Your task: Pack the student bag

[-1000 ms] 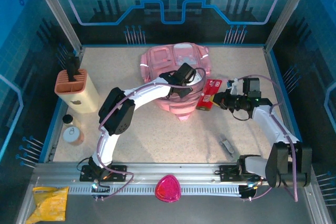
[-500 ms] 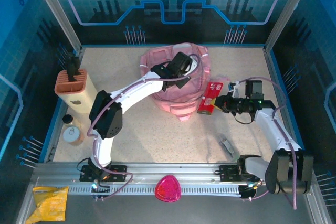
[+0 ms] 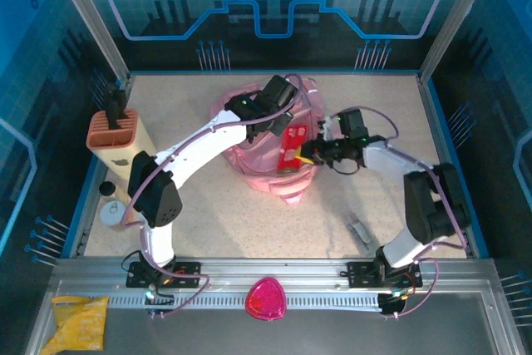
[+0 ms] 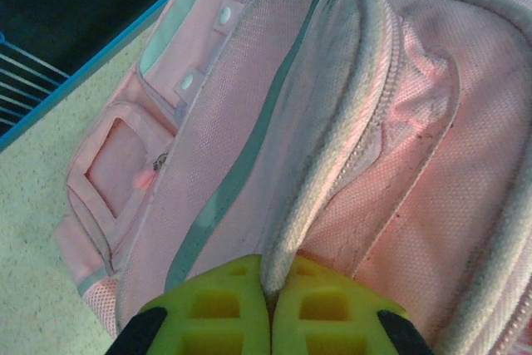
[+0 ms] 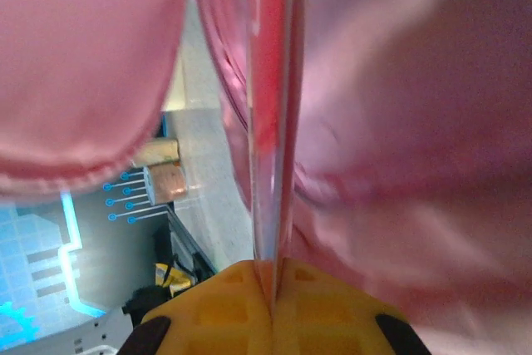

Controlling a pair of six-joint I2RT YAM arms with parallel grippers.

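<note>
on speckled table [image 3: 208,205], student bag [image 3: 268,165] under left hand [image 4: 270,293] tight on its grey piping, right hand [image 5: 271,293] tight on red packet [image 3: 290,145]

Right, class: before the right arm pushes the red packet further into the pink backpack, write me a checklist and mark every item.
1. Is the left gripper shut on the backpack's grey piping: ok.
2. Is the right gripper shut on the red packet: ok.
3. Is there pink fabric on both sides of the packet: ok.
4. Is the opening wide enough: cannot tell.
5. Is there free room inside the backpack: cannot tell.
</note>
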